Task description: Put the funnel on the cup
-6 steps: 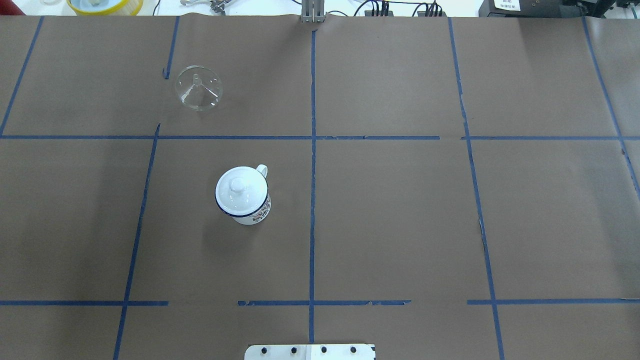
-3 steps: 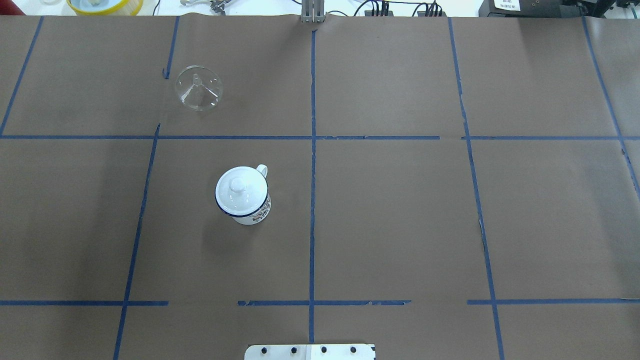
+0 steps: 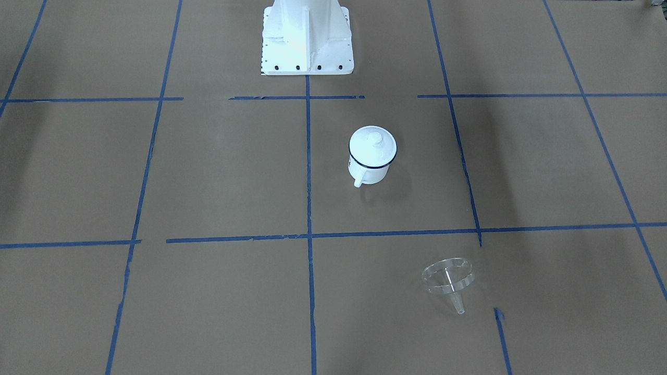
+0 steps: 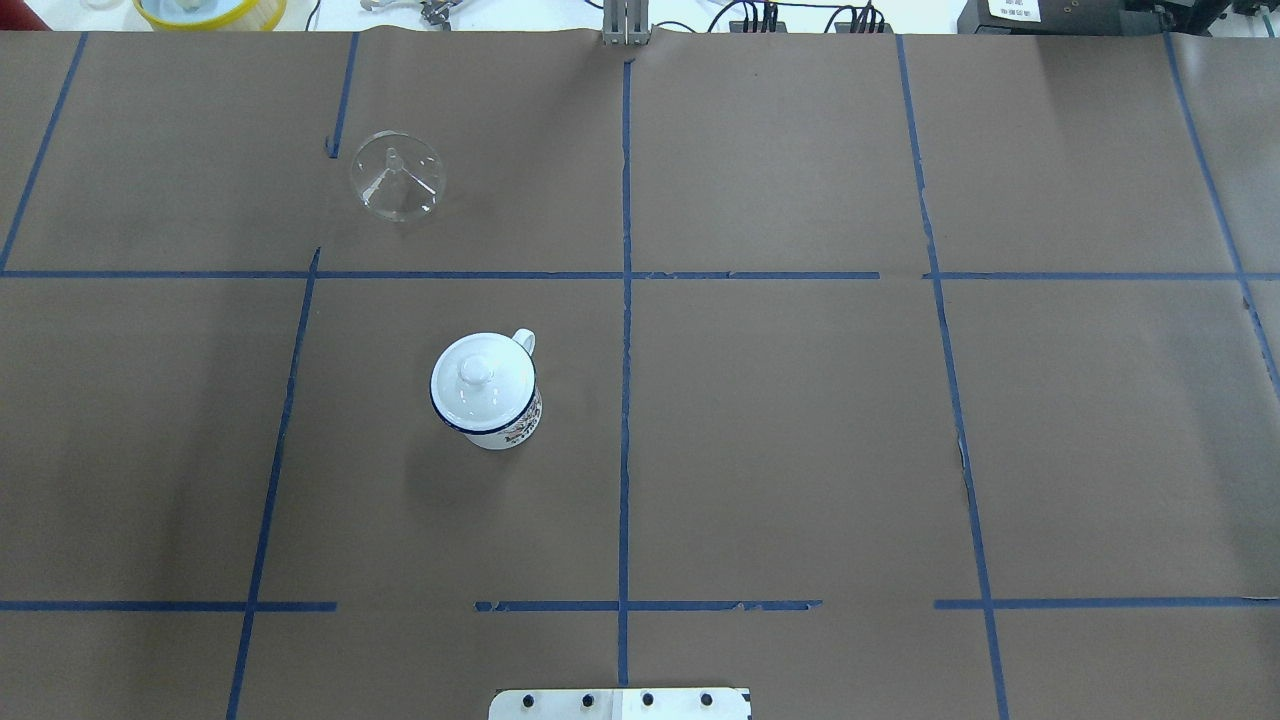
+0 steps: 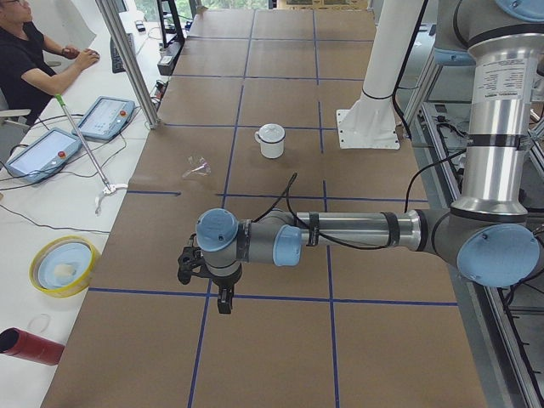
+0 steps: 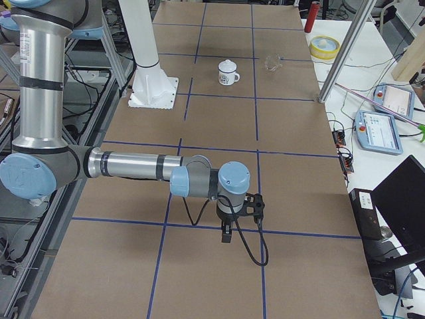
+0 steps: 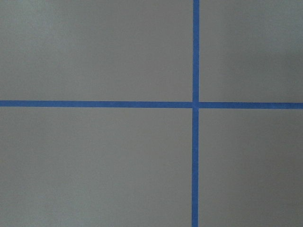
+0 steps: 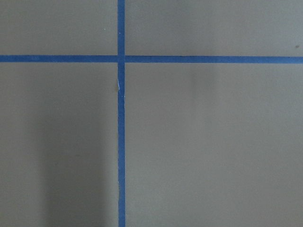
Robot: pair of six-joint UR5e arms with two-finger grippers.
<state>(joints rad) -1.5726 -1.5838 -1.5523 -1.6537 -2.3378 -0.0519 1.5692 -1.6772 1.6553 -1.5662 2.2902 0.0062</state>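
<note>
The clear funnel lies on the brown paper at the far left of the table; it also shows in the front view, spout toward that camera. The white cup with a dark blue rim stands nearer the middle, and a round white knobbed lid sits on it. My left gripper shows only in the left side view, far from both. My right gripper shows only in the right side view. I cannot tell whether either is open or shut. The wrist views show only paper and blue tape.
The white robot base stands at the table's near edge. A yellow bowl, a red cylinder, tablets and a seated operator are beyond the table's far side. A metal pole rises there.
</note>
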